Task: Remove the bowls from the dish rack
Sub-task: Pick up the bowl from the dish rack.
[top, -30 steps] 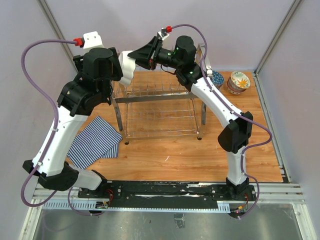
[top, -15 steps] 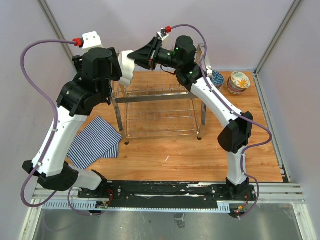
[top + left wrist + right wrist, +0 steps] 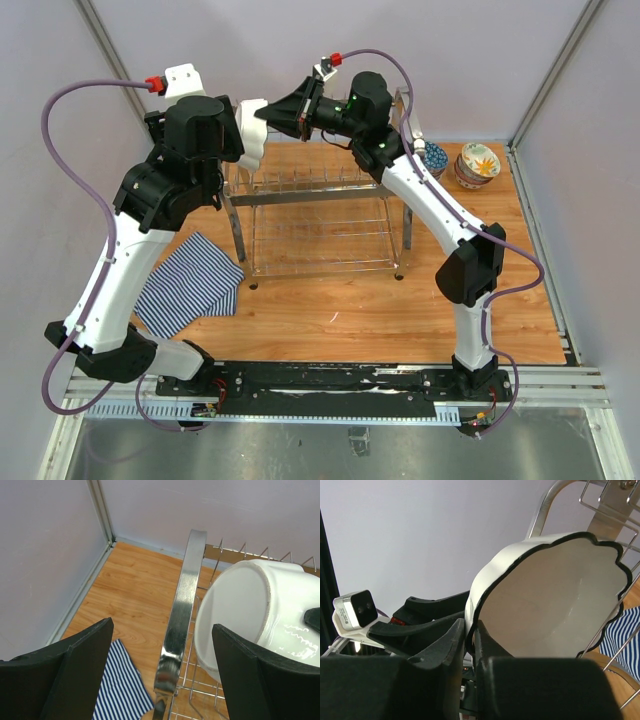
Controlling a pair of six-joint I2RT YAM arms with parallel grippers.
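Note:
The large white bowl with the scalloped rim (image 3: 250, 128) hangs tilted over the left end of the chrome dish rack (image 3: 315, 225). My right gripper (image 3: 273, 114) is shut on the bowl's rim; in the right wrist view the gripper (image 3: 470, 626) pinches the bowl wall (image 3: 555, 595). My left gripper (image 3: 161, 630) is open and empty, straddling the rack's loop handle (image 3: 182, 605), with the bowl (image 3: 240, 610) just to its right. In the top view its fingers are hidden under the left wrist. The rack's tiers show no other bowls.
A floral bowl stack (image 3: 479, 163) and a small blue patterned bowl (image 3: 435, 157) sit at the back right on the wooden table. A blue-white striped cloth (image 3: 190, 285) lies left of the rack. Walls stand close behind and to both sides.
The right gripper still holds the white bowl above the rack's top tier. The left arm has barely moved.

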